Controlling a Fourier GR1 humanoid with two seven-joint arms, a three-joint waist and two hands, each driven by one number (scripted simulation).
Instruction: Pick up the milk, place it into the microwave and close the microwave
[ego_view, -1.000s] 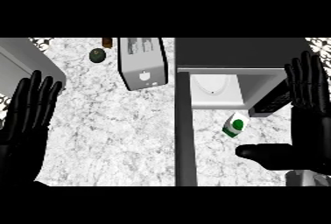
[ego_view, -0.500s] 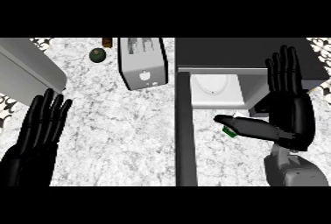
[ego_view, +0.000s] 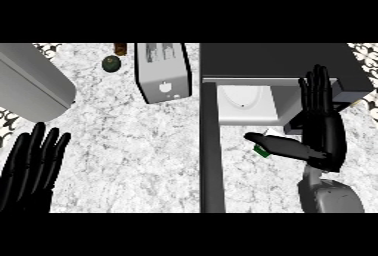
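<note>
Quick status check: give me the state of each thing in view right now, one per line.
microwave: open, with its door swung out over the counter.
milk: on the counter by the microwave's opening, mostly hidden by the right hand.
right hand: open, fingers straight, thumb across the milk.
left hand: open, resting at lower left.
toaster: on the counter, untouched.

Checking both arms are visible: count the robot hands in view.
2: left robot hand open at lower left over the counter; right robot hand beside the milk.
</note>
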